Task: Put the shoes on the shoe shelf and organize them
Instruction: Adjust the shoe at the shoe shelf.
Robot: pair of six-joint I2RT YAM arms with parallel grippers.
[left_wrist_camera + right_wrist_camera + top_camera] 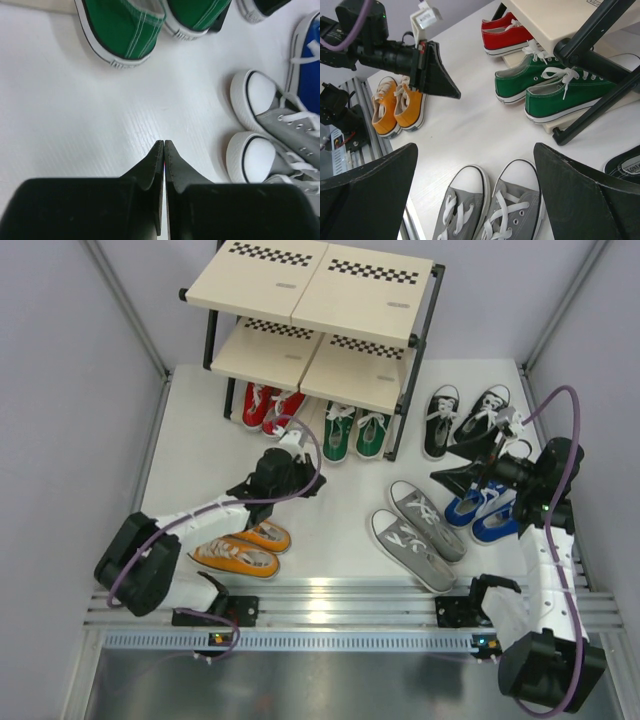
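The shoe shelf (318,295) stands at the back, with the red shoes (266,406) and green shoes (355,430) on its lowest tier. Four more pairs lie on the table: orange shoes (240,548), grey shoes (420,532), blue shoes (486,512) and black shoes (465,418). My left gripper (308,484) hovers shut and empty over bare table (164,143), short of the green shoes (122,30). Further right, my right gripper (442,462) is wide open high above the table by the black and blue shoes, its fingers (590,195) touching nothing.
The shelf's black tube frame (590,55) slants in front of the green shoes (545,85). Grey toe caps (252,155) and a blue shoe (307,65) lie right of the left gripper. White walls enclose the table (340,500); a metal rail (340,615) runs along its near edge.
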